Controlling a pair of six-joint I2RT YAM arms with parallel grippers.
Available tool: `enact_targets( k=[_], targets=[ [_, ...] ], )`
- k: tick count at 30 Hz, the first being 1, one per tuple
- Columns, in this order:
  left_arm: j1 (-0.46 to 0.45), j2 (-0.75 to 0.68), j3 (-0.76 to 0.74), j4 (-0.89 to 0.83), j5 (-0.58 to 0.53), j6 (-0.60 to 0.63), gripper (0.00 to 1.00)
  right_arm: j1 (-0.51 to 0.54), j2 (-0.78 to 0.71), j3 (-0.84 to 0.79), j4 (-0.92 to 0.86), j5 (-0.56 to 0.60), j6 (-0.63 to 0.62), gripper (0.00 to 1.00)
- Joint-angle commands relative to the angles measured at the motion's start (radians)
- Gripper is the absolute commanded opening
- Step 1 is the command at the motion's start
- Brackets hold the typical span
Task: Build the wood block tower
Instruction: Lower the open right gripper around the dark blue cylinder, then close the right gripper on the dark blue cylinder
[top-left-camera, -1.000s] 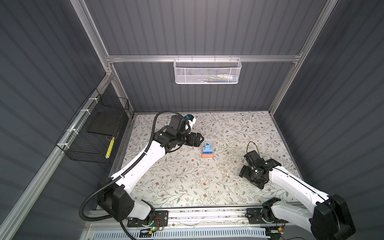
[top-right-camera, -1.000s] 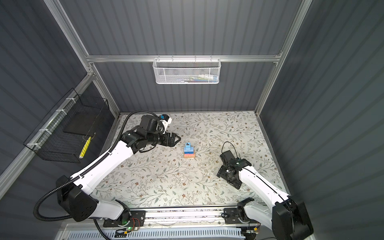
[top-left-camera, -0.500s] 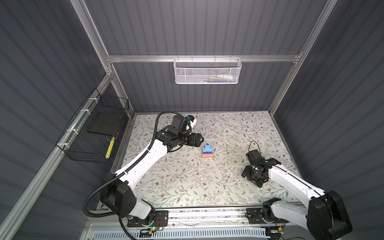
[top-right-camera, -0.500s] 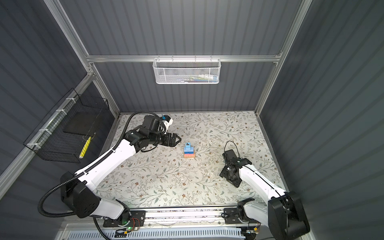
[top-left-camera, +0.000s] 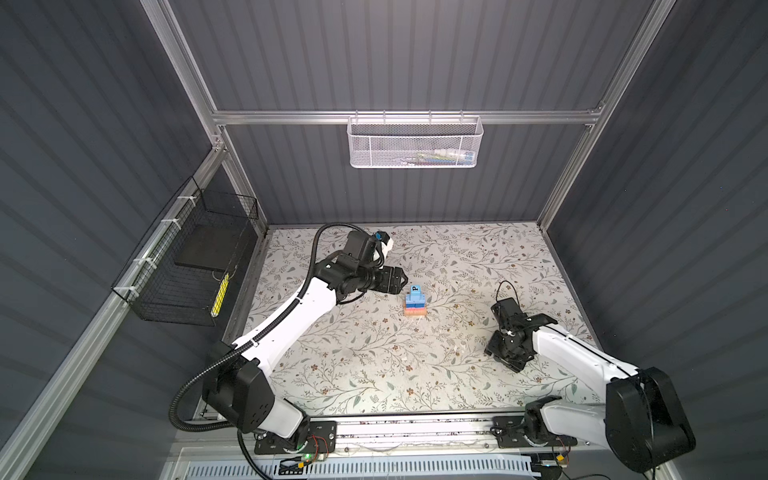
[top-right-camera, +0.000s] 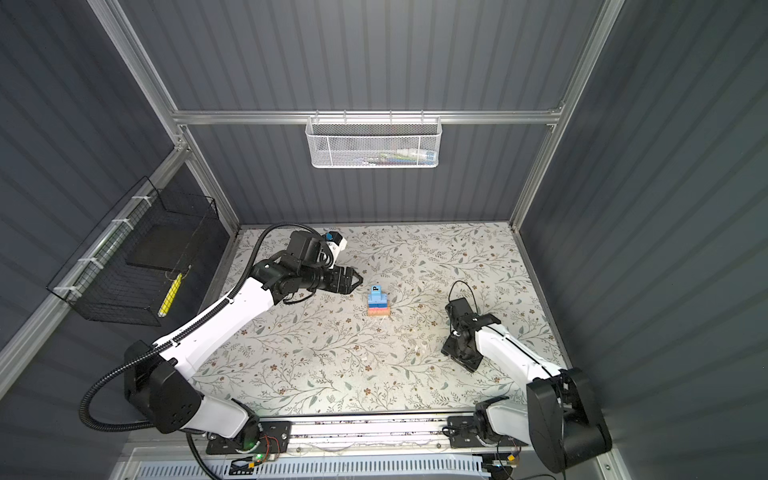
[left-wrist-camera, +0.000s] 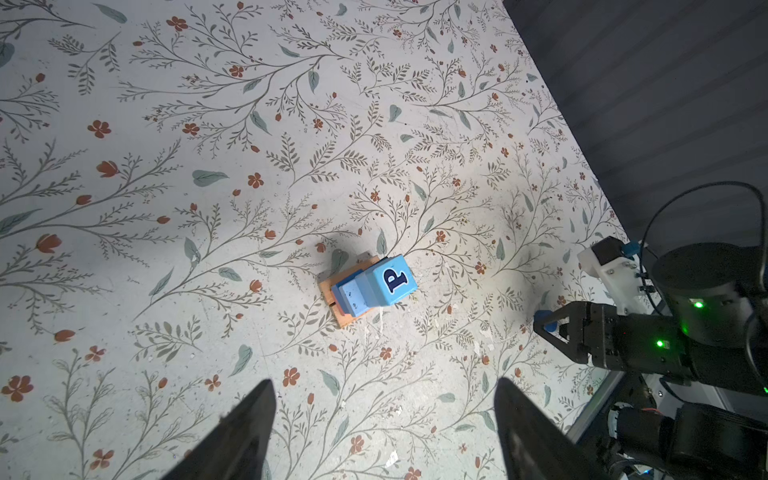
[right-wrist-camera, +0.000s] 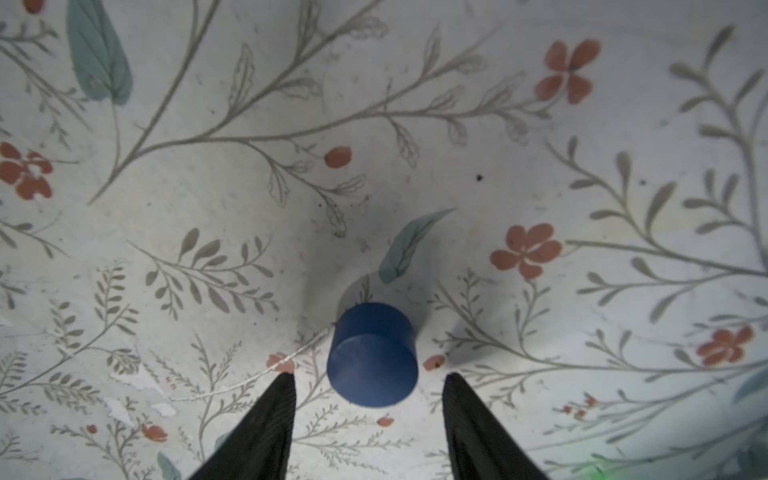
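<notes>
- The wood block tower (top-left-camera: 415, 300) stands about mid-table (top-left-camera: 353, 365) in both top views, with tan bars at the bottom, then pink, then blues, and the P cube (left-wrist-camera: 392, 280) on top.
- The dark blue cylinder (right-wrist-camera: 372, 357) sits upright on the table at roughly 4 o'clock from the tower, well apart from it.
- The right gripper (right-wrist-camera: 369, 376) is over the cylinder with a finger either side. There's a small gap on each side, so no grip yet.
- The left gripper (left-wrist-camera: 384, 384) hovers at about 11 o'clock from the tower, spread wide and empty.
- My take on doing the step well:
  - Keep the cylinder centred so both fingers meet it together, otherwise it'll scoot.
  - Pinch low on the round wall, then lift straight up.
  - That top cube is a tiny landing spot, so come down square and let go gently.
  - I'd keep the left gripper clear of the stack.
</notes>
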Motion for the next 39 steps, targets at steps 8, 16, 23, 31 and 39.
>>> enact_targets(
  k=[8, 16, 23, 31, 39],
  targets=[
    [-0.005, 0.021, 0.043, -0.030, -0.016, 0.007, 0.82, -0.004, 0.094, 0.069, 0.014, -0.002, -0.042, 0.45],
    [-0.006, 0.033, 0.043, -0.036, -0.021, 0.017, 0.82, -0.004, 0.189, 0.133, 0.021, -0.007, -0.076, 0.43],
    [-0.006, 0.038, 0.043, -0.042, -0.036, 0.024, 0.82, -0.004, 0.264, 0.207, 0.034, -0.029, -0.095, 0.40],
    [-0.006, 0.042, 0.044, -0.045, -0.043, 0.027, 0.82, 0.008, 0.330, 0.285, 0.046, -0.066, -0.106, 0.38],
    [-0.006, 0.038, 0.043, -0.044, -0.041, 0.027, 0.82, 0.046, 0.298, 0.327, -0.040, 0.000, -0.113, 0.42]
  ],
)
